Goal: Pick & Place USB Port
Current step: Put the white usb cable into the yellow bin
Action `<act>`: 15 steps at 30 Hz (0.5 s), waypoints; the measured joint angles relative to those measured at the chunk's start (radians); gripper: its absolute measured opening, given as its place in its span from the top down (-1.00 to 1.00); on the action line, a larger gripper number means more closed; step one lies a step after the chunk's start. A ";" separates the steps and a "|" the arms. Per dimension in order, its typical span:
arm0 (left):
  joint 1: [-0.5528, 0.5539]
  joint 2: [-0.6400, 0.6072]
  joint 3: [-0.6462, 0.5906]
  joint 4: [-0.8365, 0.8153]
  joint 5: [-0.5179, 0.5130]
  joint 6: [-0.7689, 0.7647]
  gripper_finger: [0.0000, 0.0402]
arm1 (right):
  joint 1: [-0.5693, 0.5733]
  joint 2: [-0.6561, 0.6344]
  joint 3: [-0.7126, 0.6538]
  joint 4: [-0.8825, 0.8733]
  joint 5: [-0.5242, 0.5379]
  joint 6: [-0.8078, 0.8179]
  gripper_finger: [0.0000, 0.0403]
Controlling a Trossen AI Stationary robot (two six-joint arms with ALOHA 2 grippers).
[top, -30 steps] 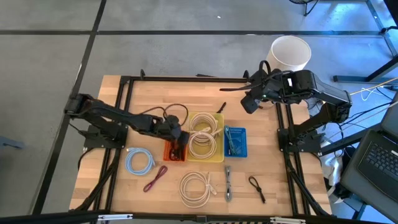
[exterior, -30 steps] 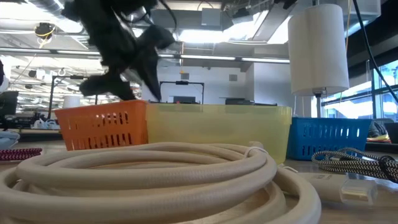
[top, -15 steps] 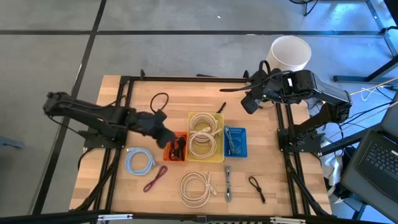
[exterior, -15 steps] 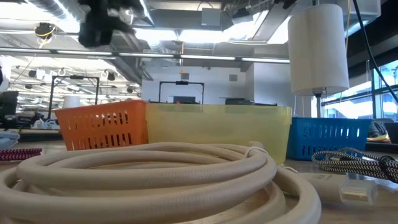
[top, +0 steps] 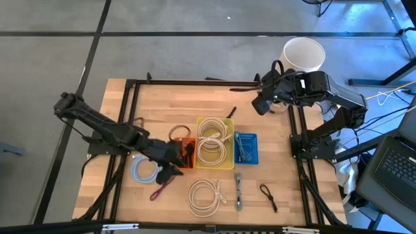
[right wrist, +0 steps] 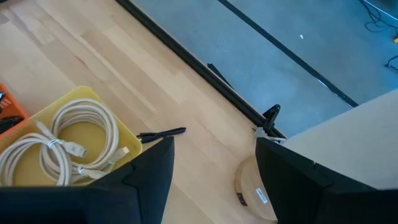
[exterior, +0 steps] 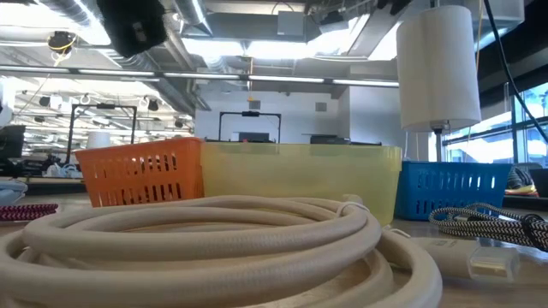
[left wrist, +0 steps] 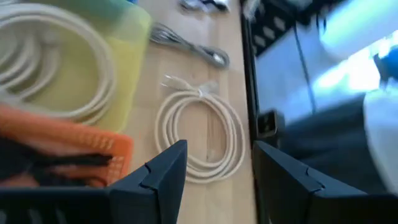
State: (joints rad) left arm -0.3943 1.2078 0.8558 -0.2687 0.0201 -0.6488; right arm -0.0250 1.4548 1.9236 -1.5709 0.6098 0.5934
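My left gripper (top: pixel 171 169) (left wrist: pixel 217 163) is open and empty. It hangs above the table at the near left corner of the orange basket (top: pixel 184 155), and it shows at the top left of the low view (exterior: pixel 133 26). A black cable (left wrist: pixel 56 163) lies inside that basket. My right gripper (top: pixel 260 105) (right wrist: pixel 211 152) is open and empty, held high near the far right corner. On the table lie a blue coil (top: pixel 144 170), a maroon cable (top: pixel 162 186), a white coil (top: pixel 207 197), a grey braided cable (top: pixel 238 190) and a black cable (top: pixel 268 197).
A yellow basket (top: pixel 229 123) holds white cable. A blue basket (top: pixel 253 148) stands to its right. A small black cable (top: pixel 231 112) lies behind the yellow basket. A white roll on a wooden base (top: pixel 303 55) stands at the far right. Black frame rails (top: pixel 123 117) run along the table's sides.
My left gripper has risen from the orange basket and swung toward the table's left. It has then come toward the near edge, to the basket's near left corner. The black cable stays lying in the basket. My right arm has kept almost still.
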 joint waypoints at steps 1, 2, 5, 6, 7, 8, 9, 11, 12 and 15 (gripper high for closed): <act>0.000 0.031 0.016 -0.003 0.022 0.048 0.12 | -0.004 0.000 0.000 0.000 0.000 0.000 -0.14; 0.000 0.063 0.037 -0.013 0.042 0.097 0.12 | -0.008 0.000 0.000 0.000 0.000 0.000 -0.14; 0.002 0.159 0.108 -0.055 0.079 0.253 0.12 | -0.019 0.000 0.000 0.000 0.000 -0.003 -0.14; 0.002 0.190 0.137 -0.077 0.080 0.306 0.12 | -0.021 0.000 0.000 0.000 0.000 -0.006 -0.14; 0.002 0.219 0.165 -0.101 0.079 0.359 0.12 | -0.023 0.000 0.000 0.000 0.000 -0.016 -0.14; 0.002 0.246 0.192 -0.125 0.075 0.414 0.12 | -0.023 0.000 0.000 0.000 0.000 -0.026 -0.14; 0.002 0.274 0.220 -0.153 0.066 0.469 0.12 | -0.024 0.000 0.000 0.000 0.000 -0.032 -0.14; 0.002 0.324 0.260 -0.193 0.046 0.566 0.12 | -0.024 0.000 0.000 0.000 0.000 -0.052 -0.14; 0.003 0.348 0.275 -0.203 0.033 0.605 0.12 | -0.025 0.000 0.000 0.000 0.000 -0.057 -0.14; 0.003 0.415 0.311 -0.201 0.015 0.697 0.12 | -0.026 0.000 0.000 0.000 0.000 -0.080 -0.14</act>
State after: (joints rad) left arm -0.3912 1.6229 1.1667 -0.4697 0.0351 0.0486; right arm -0.0505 1.4548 1.9236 -1.5708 0.6098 0.5129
